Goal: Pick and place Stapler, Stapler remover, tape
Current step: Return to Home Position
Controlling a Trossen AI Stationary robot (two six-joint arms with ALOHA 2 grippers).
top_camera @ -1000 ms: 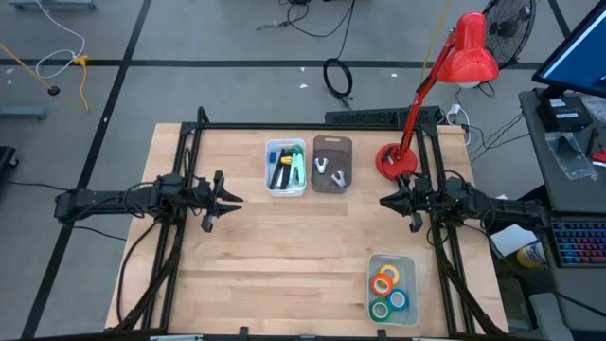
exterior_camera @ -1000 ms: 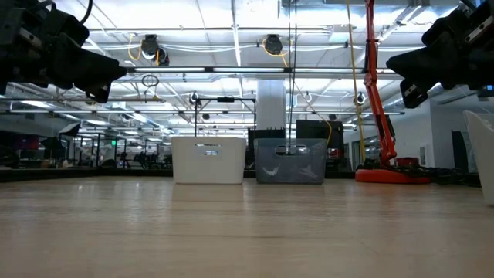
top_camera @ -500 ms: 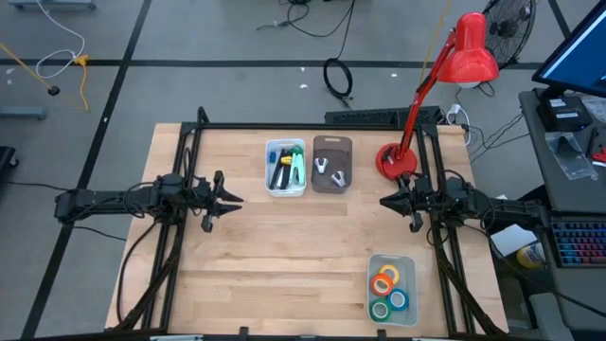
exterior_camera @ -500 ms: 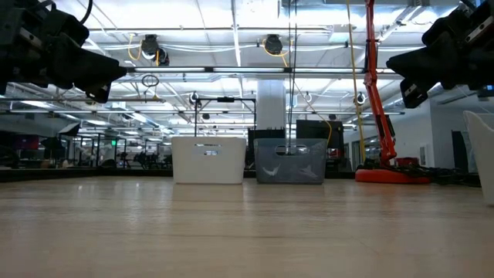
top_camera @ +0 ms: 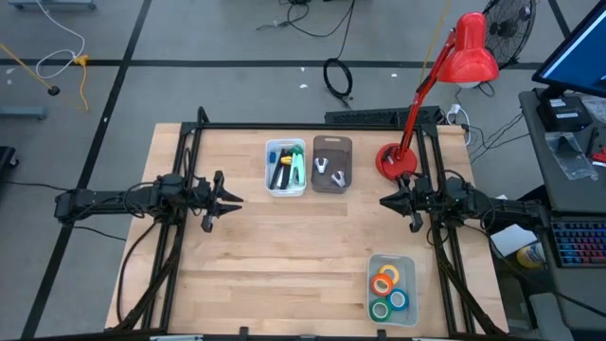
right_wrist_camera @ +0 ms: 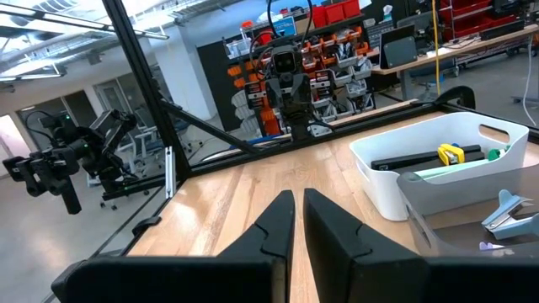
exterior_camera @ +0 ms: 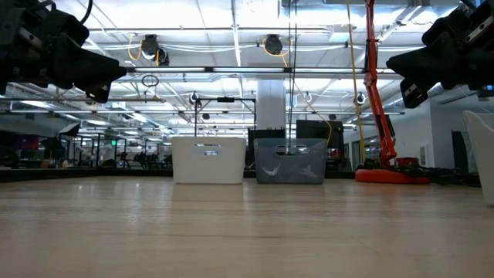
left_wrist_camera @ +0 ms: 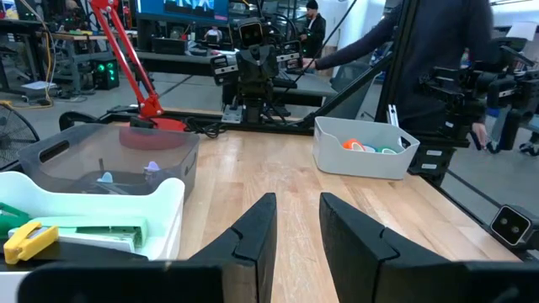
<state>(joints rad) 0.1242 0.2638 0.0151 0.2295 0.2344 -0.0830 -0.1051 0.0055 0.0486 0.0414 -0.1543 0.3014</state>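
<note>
The staplers point(top_camera: 282, 169), black, green and yellow, lie in a white bin point(top_camera: 273, 186) at the table's far middle. Pale staple removers point(top_camera: 329, 169) lie in the grey bin point(top_camera: 332, 144) beside it. The tape rolls point(top_camera: 387, 290), orange, yellow, green and blue, sit in a light grey bin point(top_camera: 409, 260) near the right near corner. My left gripper point(top_camera: 232, 201) hovers open over the table's left part, above the wood point(left_wrist_camera: 295, 220). My right gripper point(top_camera: 383, 201) hovers shut over the right part point(right_wrist_camera: 299, 212). Both are raised and touch nothing.
A red desk lamp stands with its base point(top_camera: 396, 159) on the far right of the table, just beyond my right gripper. Black frame rails point(top_camera: 189, 161) run along the left, right and far sides. Bare wood point(top_camera: 303, 237) lies between the two grippers.
</note>
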